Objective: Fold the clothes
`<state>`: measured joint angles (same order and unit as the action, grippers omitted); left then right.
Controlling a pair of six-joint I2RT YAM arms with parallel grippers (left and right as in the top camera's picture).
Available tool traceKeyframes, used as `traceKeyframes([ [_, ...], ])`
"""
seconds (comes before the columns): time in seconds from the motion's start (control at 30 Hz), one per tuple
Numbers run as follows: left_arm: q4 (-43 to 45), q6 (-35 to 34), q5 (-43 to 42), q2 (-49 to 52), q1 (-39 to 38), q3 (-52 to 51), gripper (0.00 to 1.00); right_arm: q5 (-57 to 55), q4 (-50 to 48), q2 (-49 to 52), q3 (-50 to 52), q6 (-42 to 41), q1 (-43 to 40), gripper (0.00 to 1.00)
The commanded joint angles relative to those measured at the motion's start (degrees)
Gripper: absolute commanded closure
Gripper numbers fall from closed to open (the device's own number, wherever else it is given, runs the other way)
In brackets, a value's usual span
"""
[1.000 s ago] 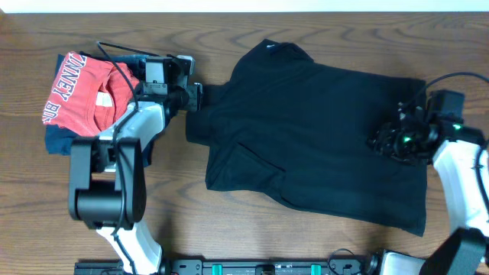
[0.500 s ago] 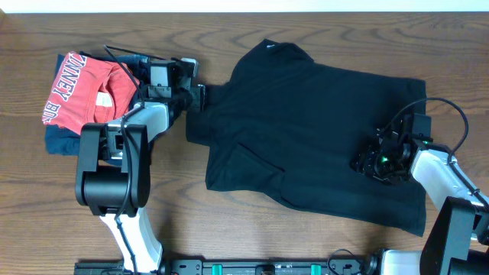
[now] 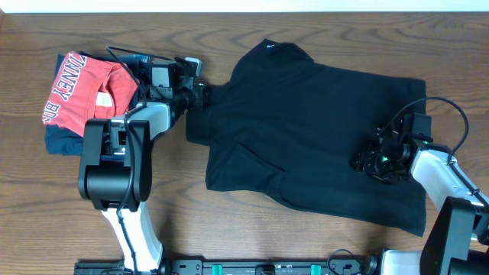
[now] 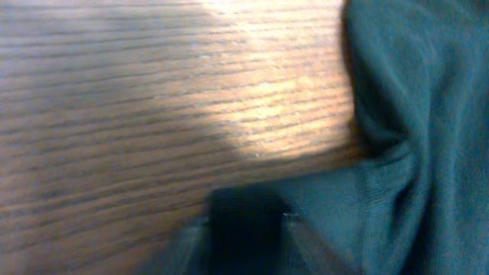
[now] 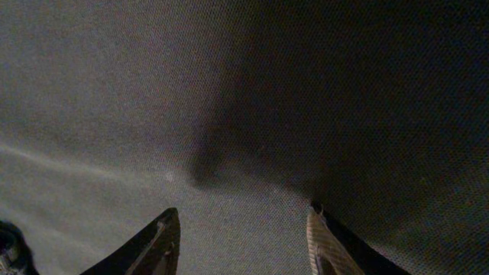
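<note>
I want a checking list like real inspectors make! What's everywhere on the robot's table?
Surface: brown wooden table.
Job's things: black shirt, spread out, not yet folded.
Clutter: red shirt with white lettering, lying on a navy garment beside the left arm.
Grippers: left gripper at the black shirt's collar edge, open or shut unclear; right gripper open, fingers apart just over the black fabric.
Cables: black cable looping by the right arm; thin cable by the left arm.
Surroundings: white strip past the far edge; black rail at the near edge.
</note>
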<state>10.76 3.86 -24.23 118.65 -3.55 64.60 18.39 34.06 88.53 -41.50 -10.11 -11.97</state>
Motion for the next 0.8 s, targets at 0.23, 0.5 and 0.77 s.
traceKeyframes([
  [0.23,4.22,-9.14,-0.57,-0.90,2.29,1.66,0.94,-4.59,-1.97,0.28,1.38,-3.21,1.18,0.62],
  [0.5,2.80,-9.53,-0.50,-1.81,5.05,1.88,0.93,-5.51,-2.47,2.29,1.86,-3.23,1.16,0.64],
  [0.77,3.08,-9.22,-6.64,-1.62,2.91,1.86,0.44,-5.51,-2.64,3.65,1.88,-3.19,1.18,0.49],
])
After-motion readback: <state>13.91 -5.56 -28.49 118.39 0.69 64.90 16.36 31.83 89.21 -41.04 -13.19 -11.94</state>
